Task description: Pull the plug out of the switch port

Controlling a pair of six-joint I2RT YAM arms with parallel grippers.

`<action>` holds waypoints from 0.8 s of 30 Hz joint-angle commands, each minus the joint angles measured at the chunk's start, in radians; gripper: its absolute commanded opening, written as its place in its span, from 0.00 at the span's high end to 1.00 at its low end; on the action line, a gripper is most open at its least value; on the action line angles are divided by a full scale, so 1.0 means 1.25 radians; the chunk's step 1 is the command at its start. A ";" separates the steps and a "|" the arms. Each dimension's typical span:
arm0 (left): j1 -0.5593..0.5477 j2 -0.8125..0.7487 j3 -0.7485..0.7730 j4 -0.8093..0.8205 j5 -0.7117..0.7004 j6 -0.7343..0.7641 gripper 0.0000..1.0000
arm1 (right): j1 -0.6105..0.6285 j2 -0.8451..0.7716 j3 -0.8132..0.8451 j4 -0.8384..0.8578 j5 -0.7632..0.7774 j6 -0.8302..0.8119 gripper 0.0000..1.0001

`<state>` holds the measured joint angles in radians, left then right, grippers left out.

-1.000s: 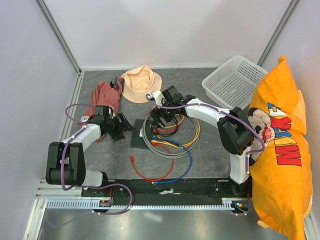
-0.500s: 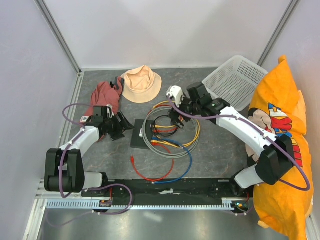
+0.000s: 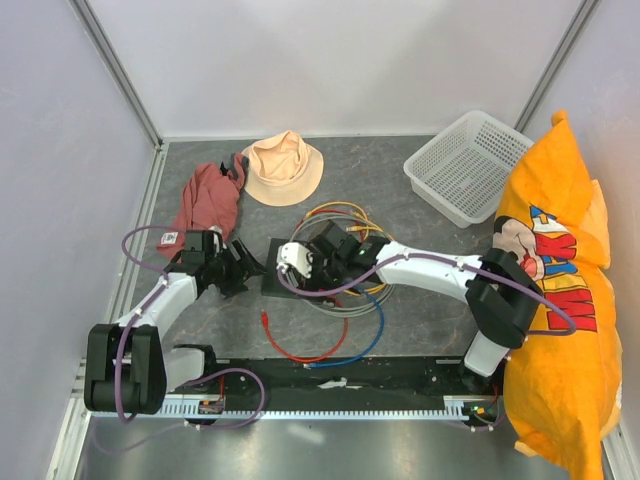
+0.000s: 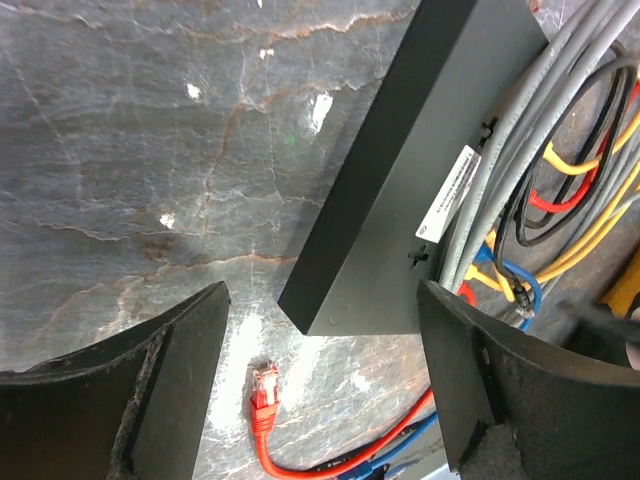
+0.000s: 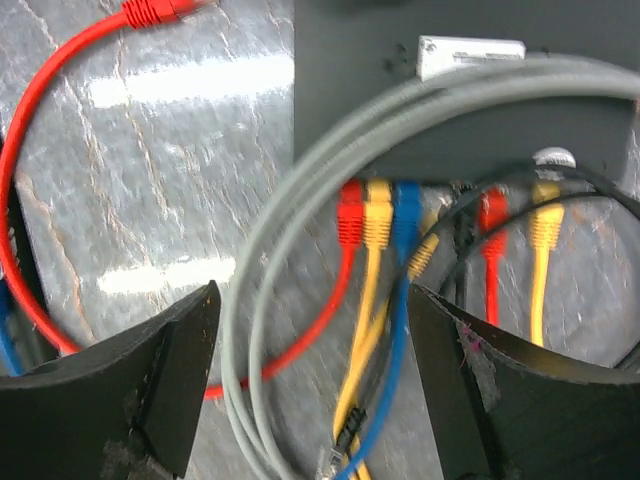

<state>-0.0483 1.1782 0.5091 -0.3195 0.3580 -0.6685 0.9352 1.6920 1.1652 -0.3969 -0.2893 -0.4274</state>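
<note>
The switch [image 3: 281,270] is a flat black box lying on the grey table, also seen in the left wrist view [image 4: 400,170] and the right wrist view [image 5: 420,100]. Along its port edge sit several plugs: red [image 5: 349,222], yellow [image 5: 377,220], blue [image 5: 406,212], then another red [image 5: 492,214] and yellow [image 5: 545,226]. My right gripper [image 5: 312,385] hovers open over these plugs, with grey cable loops [image 5: 262,300] and the plugged cables between its fingers, gripping nothing. My left gripper [image 4: 320,385] stands open just off the switch's near corner, holding nothing.
A loose red plug [image 4: 263,392] lies on the table between the left fingers. Coiled cables [image 3: 350,290] spread right of the switch. A peach hat [image 3: 283,168] and red cloth [image 3: 207,200] lie at the back left. A white basket [image 3: 465,165] and orange pillow [image 3: 560,300] are at right.
The right arm has swung from the far side of the cable coil, leftward and nearer, to above the switch's port edge, its jaws slightly narrower. The left arm has barely moved.
</note>
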 commanded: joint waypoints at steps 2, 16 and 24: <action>0.001 -0.009 0.021 0.024 -0.025 0.000 0.16 | 0.034 0.027 -0.023 0.102 0.187 0.014 0.16; 0.026 -0.031 0.025 0.031 -0.051 0.034 0.16 | 0.027 0.102 -0.022 0.105 0.276 -0.023 0.28; 0.030 -0.015 0.024 0.042 -0.039 0.030 0.16 | 0.027 0.087 0.006 0.087 0.236 -0.047 0.70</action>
<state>-0.0147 1.1522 0.5102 -0.3035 0.3145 -0.6567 0.9722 1.8187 1.1160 -0.2783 0.0189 -0.4599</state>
